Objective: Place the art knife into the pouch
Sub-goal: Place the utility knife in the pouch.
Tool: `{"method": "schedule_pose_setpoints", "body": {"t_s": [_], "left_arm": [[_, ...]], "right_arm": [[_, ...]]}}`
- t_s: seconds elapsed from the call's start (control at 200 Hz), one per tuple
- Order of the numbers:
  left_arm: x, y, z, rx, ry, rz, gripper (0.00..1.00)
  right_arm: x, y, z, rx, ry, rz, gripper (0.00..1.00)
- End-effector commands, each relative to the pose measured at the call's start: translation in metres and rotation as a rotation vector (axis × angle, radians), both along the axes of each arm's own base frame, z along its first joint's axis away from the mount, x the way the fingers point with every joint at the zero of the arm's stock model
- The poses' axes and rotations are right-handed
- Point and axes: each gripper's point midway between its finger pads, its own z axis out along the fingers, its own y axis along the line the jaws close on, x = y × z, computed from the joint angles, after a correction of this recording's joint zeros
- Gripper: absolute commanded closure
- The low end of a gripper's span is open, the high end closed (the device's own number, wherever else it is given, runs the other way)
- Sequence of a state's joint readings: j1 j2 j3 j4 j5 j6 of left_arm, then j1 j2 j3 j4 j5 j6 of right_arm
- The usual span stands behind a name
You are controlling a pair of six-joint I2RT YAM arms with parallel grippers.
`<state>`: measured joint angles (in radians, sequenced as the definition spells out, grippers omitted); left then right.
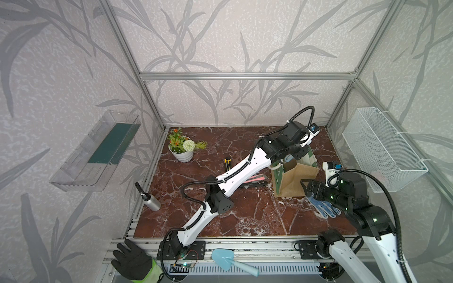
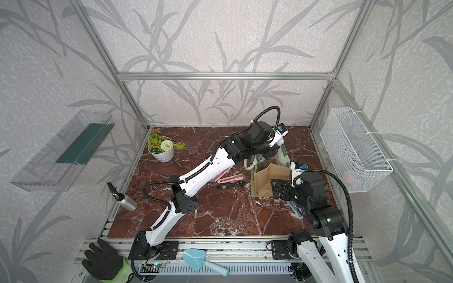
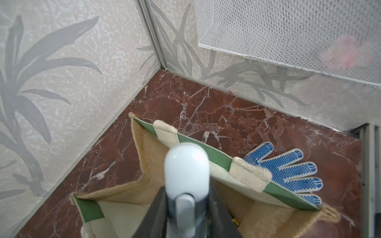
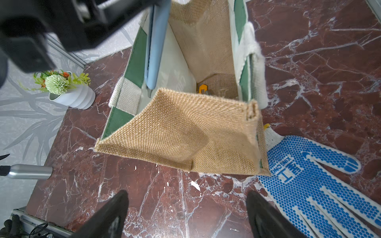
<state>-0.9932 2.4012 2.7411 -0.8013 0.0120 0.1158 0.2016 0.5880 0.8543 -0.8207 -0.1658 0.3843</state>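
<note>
Hung art knife (image 4: 155, 41) inside pouch (image 1: 294, 181), 11 o'clock in a top view; needed clean vertical release. Couldn't tell clamp of left gripper (image 3: 186, 195); saw jaws apart on right gripper (image 4: 186, 192).

The pouch (image 4: 185, 134) was of rough woven jute, the knife (image 4: 154, 47) of smooth plastic, the table (image 4: 144, 195) glossy like marble.

Pouch (image 1: 295, 180): small tan jute tote with green faces, white lining and white handles. It stands upright on the marble top (image 1: 245, 215), right rear area, mouth open, near side panel creased inward. Art knife (image 4: 155, 47): pale blue, slender, steeply tip-down inside the mouth, close against the lining.
</note>
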Motion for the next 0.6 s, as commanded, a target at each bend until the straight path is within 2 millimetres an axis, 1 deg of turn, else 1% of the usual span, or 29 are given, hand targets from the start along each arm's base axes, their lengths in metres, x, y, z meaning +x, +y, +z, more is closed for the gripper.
{"method": "schedule_pose_setpoints", "body": {"t_s": [0.0, 0.07, 0.125, 0.195, 0.255, 0.335, 0.395, 0.545, 0.595], "left_arm": [[0.005, 0.008, 0.016, -0.004, -0.047, 0.028, 0.39], [0.009, 0.014, 0.018, 0.010, -0.060, 0.056, 0.30], [0.012, 0.020, 0.022, 0.018, -0.071, 0.086, 0.26], [0.017, 0.031, 0.024, 0.033, -0.076, 0.144, 0.24], [0.023, 0.047, 0.026, 0.042, -0.064, 0.235, 0.23], [0.022, 0.064, 0.027, 0.038, -0.018, 0.308, 0.24], [0.024, 0.071, 0.020, 0.035, 0.028, 0.334, 0.24], [0.035, 0.080, -0.007, 0.037, 0.132, 0.370, 0.35], [0.038, 0.083, -0.016, 0.046, 0.162, 0.382, 0.35]], "right_arm": [[-0.001, 0.000, 0.000, -0.009, 0.005, 0.012, 0.10], [-0.002, 0.000, -0.001, -0.012, 0.009, 0.013, 0.10], [-0.002, 0.000, -0.001, -0.015, 0.009, 0.012, 0.10], [-0.003, -0.001, 0.002, -0.021, 0.002, 0.010, 0.10], [-0.003, -0.002, 0.002, -0.023, -0.001, 0.008, 0.10], [-0.004, -0.002, 0.001, -0.022, 0.001, 0.006, 0.10], [-0.003, -0.002, -0.001, -0.018, 0.004, 0.004, 0.10], [-0.003, 0.000, -0.006, -0.008, 0.015, 0.008, 0.10], [-0.004, -0.001, -0.006, -0.009, 0.017, 0.008, 0.10]]}}
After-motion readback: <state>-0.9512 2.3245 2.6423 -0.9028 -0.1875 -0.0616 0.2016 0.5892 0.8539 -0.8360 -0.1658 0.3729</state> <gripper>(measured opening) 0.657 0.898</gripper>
